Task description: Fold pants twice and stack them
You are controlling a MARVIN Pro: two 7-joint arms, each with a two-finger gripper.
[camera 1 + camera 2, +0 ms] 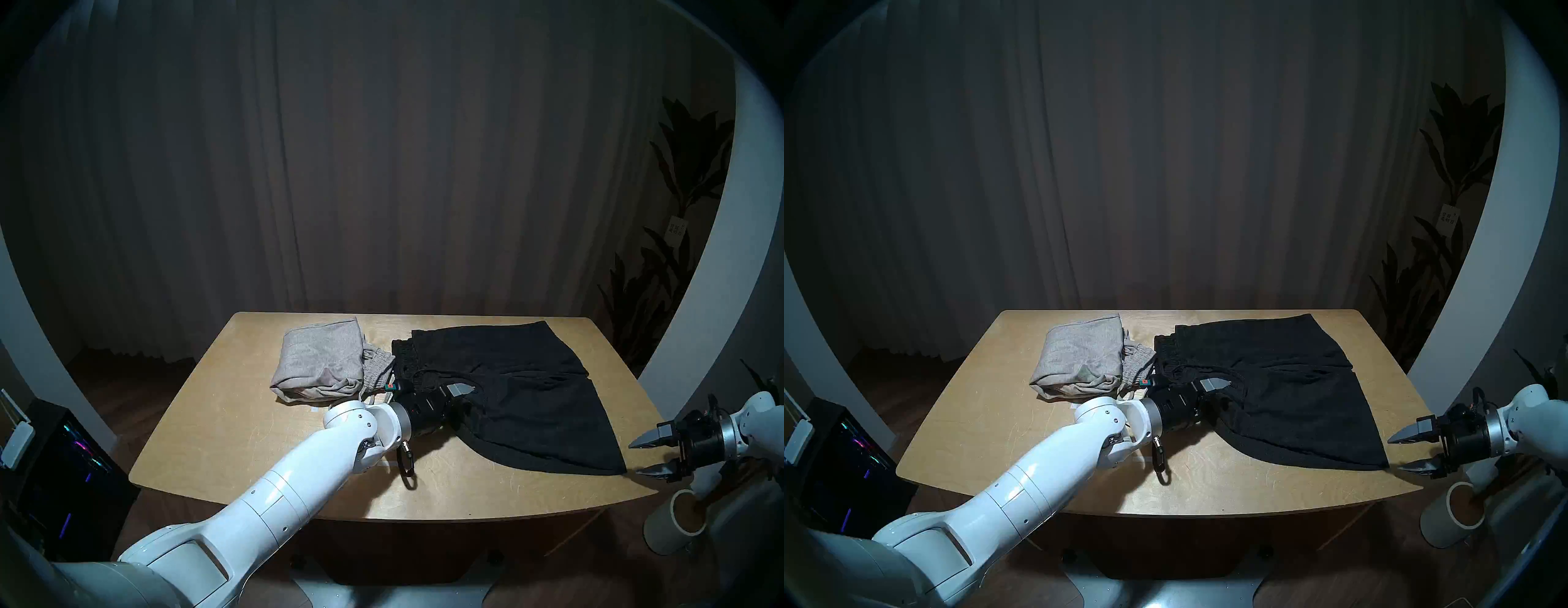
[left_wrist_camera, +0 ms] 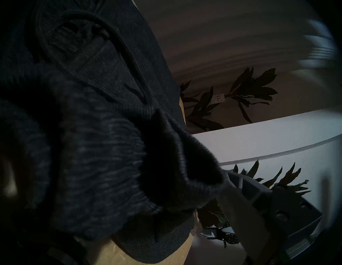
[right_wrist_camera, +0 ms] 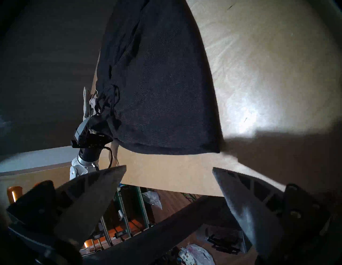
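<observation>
head left / black pants (image 1: 522,399): spread on right half of table (image 1: 237,429), waistband toward grey pants (image 1: 320,361), which sit folded at far left-centre
head left / left gripper (image 1: 462,397): at black waistband edge; one grey finger on top of the cloth, lower finger hidden under it; looks clamped on the fabric
head left / right gripper (image 1: 649,456): off the table's right edge, fingers spread wide, nothing between them, tips just beside the black hem corner, not touching

head right / same layout: black pants (image 1: 1289,395), grey pants (image 1: 1081,356), left gripper (image 1: 1225,392) in the waistband, right gripper (image 1: 1407,452) clear of the cloth

left wrist / black pants (image 2: 103,140): ribbed waistband bunched across the view, draped over right-hand finger (image 2: 246,186); other finger buried, can't see

right wrist / fingers (image 3: 96,190): released, wide gap; black pants (image 3: 162,83) lie ahead on table (image 3: 259,64), apart from both tips

right wrist / left gripper (image 3: 92,127): at far waistband corner, cloth gathered around it
</observation>
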